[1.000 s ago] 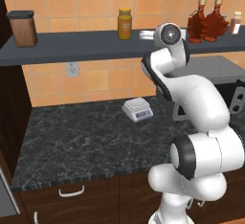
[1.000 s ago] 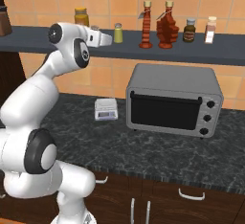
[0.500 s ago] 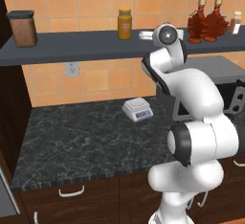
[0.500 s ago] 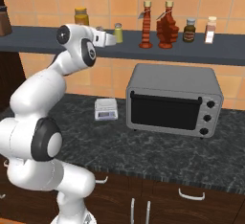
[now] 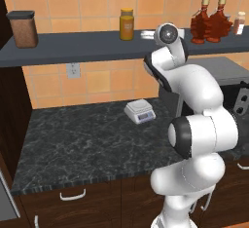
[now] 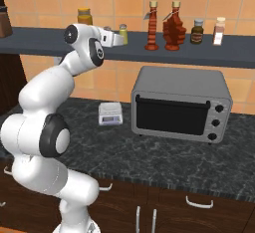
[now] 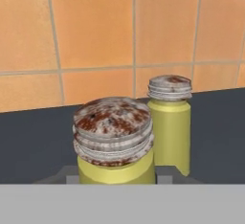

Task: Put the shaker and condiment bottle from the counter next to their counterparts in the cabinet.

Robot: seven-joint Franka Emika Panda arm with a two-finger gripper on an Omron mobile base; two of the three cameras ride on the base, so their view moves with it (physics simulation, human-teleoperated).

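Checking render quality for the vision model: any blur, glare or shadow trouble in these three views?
Hand view: sharp, the near shaker looms larger than the far shaker, no glare. Left base view: even flat lighting, faint shadow under the shelf. Right base view: crisp, the toaster oven door dark, no reflections.

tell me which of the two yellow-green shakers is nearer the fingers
The shaker looming large in the hand view's foreground; the counterpart shaker stands behind it, toward the tiled wall.
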